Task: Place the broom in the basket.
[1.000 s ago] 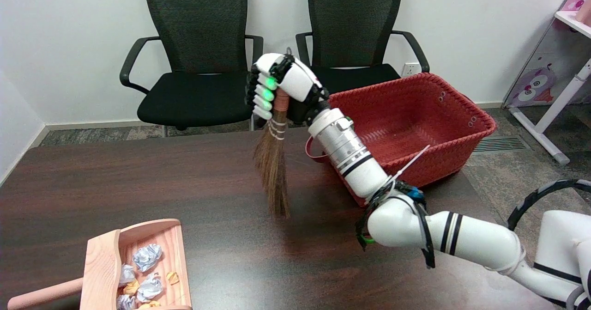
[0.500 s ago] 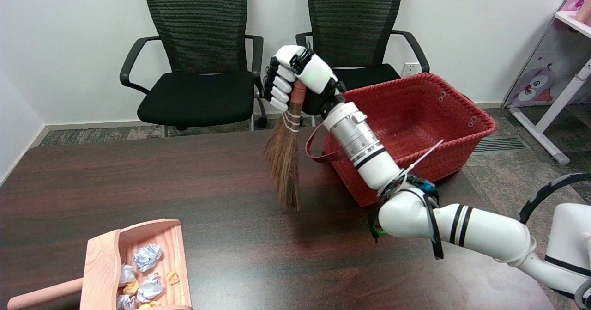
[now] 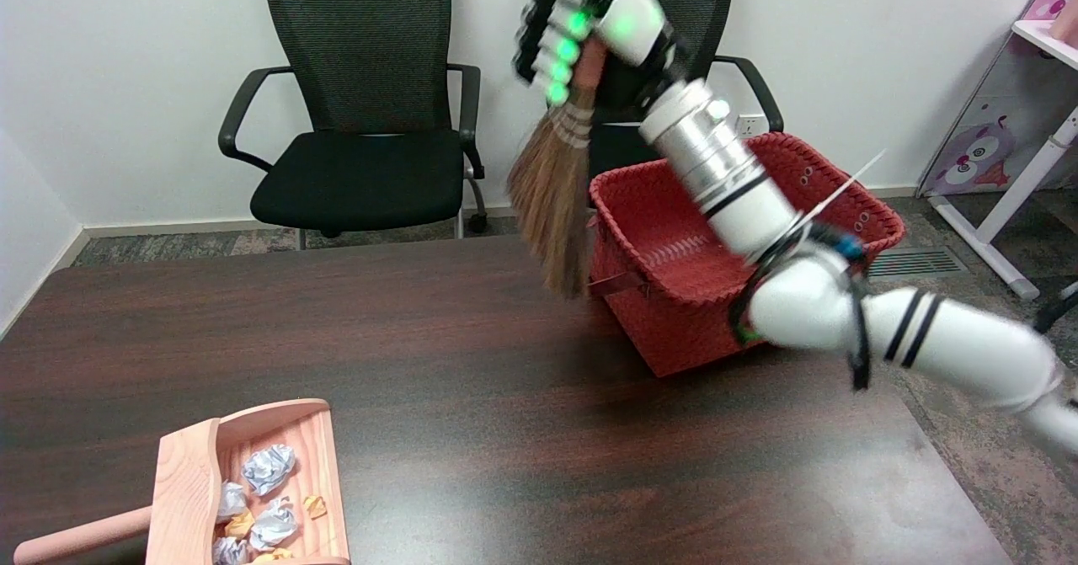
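My right hand (image 3: 589, 18) is raised high near the top of the picture and grips the handle of the small straw broom (image 3: 552, 194). The bristles hang downward, just left of the red woven basket's (image 3: 808, 169) near-left corner, clear of the table. The basket sits at the table's far right edge, and my forearm crosses over it. The picture is blurred by motion around the hand and broom.
A wooden dustpan (image 3: 253, 489) holding several crumpled paper balls lies at the front left of the dark table (image 3: 421, 380). Two black office chairs (image 3: 362, 127) stand behind the table against the wall. A white desk frame (image 3: 1036, 169) is at the right.
My right hand has lifted the broom up and to the right, from beside the basket to higher up. The bristles have risen off the table area toward the basket's corner.
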